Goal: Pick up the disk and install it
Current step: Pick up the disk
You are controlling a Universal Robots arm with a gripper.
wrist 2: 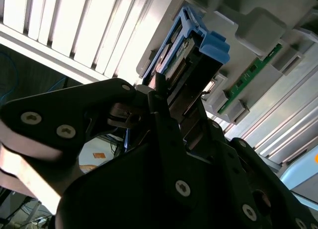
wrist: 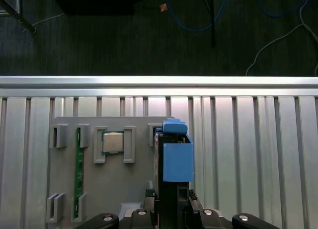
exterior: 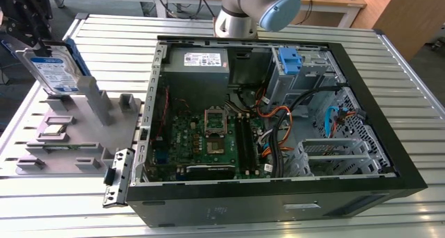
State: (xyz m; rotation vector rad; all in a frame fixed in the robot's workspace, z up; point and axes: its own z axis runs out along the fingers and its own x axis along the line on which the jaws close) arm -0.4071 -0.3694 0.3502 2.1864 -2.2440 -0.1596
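Black steel forms the computer case (exterior: 278,209), which lies open-topped on the slatted aluminium table (exterior: 104,45) toward the exterior view's right. Nearest inside it is the green motherboard (exterior: 208,139), with orange cables (exterior: 278,113) looping just to its right.

Beside the case, on the exterior view's left, sits a grey fixture tray (exterior: 90,149). A processor chip (exterior: 56,129) rests in one of its pockets, and in the first wrist view a green memory stick (wrist: 78,164) stands in slots just beside that chip.

Farther back over the tray, the disk (exterior: 52,69) stands on edge, tilted a little. Its white-and-blue label faces the exterior camera and its blue carrier frame runs along its far side. The gripper (exterior: 40,44) is clenched on the disk's upper end. In the second wrist view its fingers (wrist 2: 166,134) press the disk from both sides. I cannot tell whether the disk's lower edge touches the tray's upright post.

At the far end of the case sits the grey power-supply box (exterior: 198,61), and to its right a lone blue bracket (exterior: 288,61) is in the drive bay. Beyond them rises the robot arm (exterior: 254,9).
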